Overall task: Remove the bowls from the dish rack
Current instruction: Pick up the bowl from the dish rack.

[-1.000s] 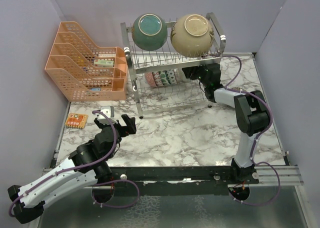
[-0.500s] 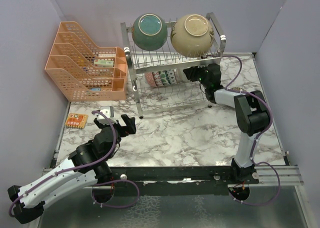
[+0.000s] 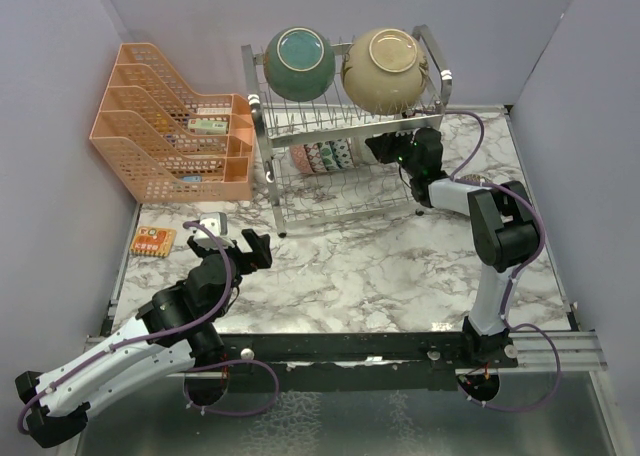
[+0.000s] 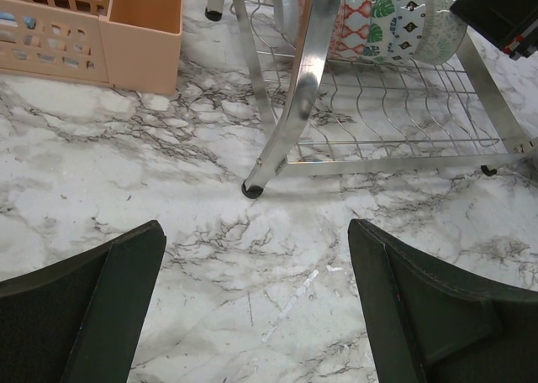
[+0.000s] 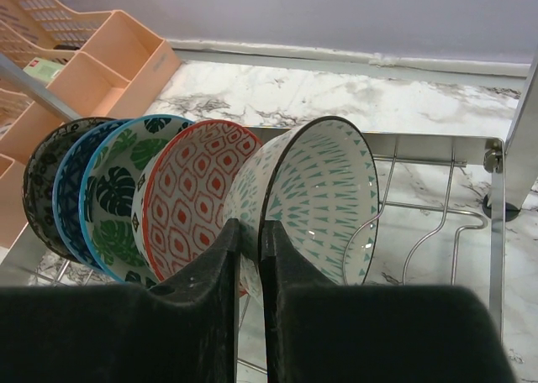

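Note:
The silver wire dish rack (image 3: 262, 126) stands at the back. A teal bowl (image 3: 299, 62) and a cream bowl (image 3: 386, 69) sit on its top tier. Several small patterned bowls (image 3: 322, 156) stand on edge in a row on the lower tier. My right gripper (image 3: 380, 146) reaches into the lower tier from the right. In the right wrist view it (image 5: 250, 232) is shut on the rim of the white bowl with teal triangles (image 5: 328, 190), which stands next to the red-patterned bowl (image 5: 189, 198). My left gripper (image 4: 256, 291) is open and empty over the marble, in front of the rack's front leg (image 4: 294, 89).
An orange plastic mesh organizer (image 3: 165, 136) stands left of the rack. A small orange card (image 3: 152, 240) lies on the marble table (image 3: 380, 266) near the left edge. Purple walls enclose the back and both sides.
The right wrist has shifted very slightly down at the rack. The left arm has not moved.

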